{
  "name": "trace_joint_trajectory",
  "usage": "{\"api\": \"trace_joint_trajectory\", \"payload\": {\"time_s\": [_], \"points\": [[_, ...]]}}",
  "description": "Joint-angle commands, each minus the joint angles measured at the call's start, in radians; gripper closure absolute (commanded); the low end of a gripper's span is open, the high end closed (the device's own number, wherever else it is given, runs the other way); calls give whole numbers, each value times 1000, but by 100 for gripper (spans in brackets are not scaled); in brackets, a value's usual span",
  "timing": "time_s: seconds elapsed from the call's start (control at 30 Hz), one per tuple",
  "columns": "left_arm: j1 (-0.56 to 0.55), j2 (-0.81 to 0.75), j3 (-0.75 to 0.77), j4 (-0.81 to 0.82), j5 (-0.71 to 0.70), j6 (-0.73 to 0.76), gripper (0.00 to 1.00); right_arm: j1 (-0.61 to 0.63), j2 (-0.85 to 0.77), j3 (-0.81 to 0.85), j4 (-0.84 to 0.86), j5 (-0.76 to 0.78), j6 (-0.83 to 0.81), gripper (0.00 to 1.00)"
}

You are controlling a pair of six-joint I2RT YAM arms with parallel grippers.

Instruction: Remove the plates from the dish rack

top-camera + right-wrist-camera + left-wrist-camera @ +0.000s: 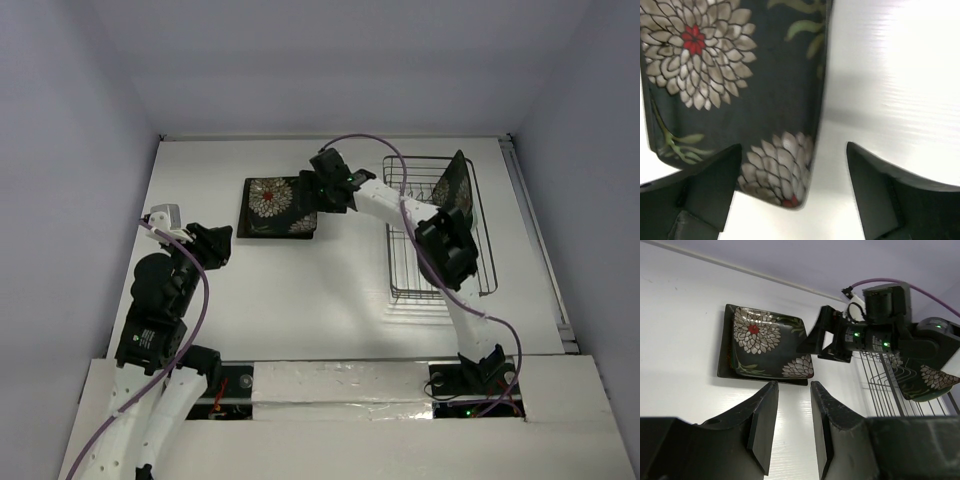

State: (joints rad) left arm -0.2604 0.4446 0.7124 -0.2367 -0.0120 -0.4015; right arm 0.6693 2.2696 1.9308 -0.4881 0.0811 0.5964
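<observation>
A square black plate with white flowers (277,205) lies flat on the table left of the dish rack (478,262), and a dark edge shows beneath it. My right gripper (314,198) hovers over the plate's right edge, open. In the right wrist view that plate's (740,80) corner sits between the spread jaws (794,147), with neither finger touching it. A second flowered plate (455,186) stands upright in the rack's far end. My left gripper (216,245) is open and empty, near the table's left side, pointing at the flat plate (765,345).
The wire rack (885,390) holds the upright plate (932,380) at the right of the left wrist view. A purple cable (400,175) arcs over the rack from the right arm. White walls close in the table at the back and sides.
</observation>
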Motion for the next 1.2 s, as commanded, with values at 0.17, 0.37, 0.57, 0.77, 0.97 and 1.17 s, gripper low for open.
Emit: {"api": "trace_joint_trajectory", "payload": {"time_s": [0.17, 0.37, 0.57, 0.77, 0.97, 1.17], "points": [[-2, -6, -5, 33, 4, 3, 71, -32, -527, -217, 13, 302, -190, 86], [-2, -7, -7, 34, 7, 4, 80, -220, -784, -389, -140, 456, -314, 100], [-2, 8, -5, 31, -5, 4, 100, -401, -884, -495, -191, 505, -357, 96], [-2, 28, -4, 30, 0, 4, 90, -473, -797, -443, -219, 488, -403, 39], [-2, 34, -2, 30, 0, 6, 88, -493, -671, -385, -240, 483, -428, 48], [-2, 40, -1, 30, 1, 7, 87, -502, -611, -346, -240, 470, -448, 59]]}}
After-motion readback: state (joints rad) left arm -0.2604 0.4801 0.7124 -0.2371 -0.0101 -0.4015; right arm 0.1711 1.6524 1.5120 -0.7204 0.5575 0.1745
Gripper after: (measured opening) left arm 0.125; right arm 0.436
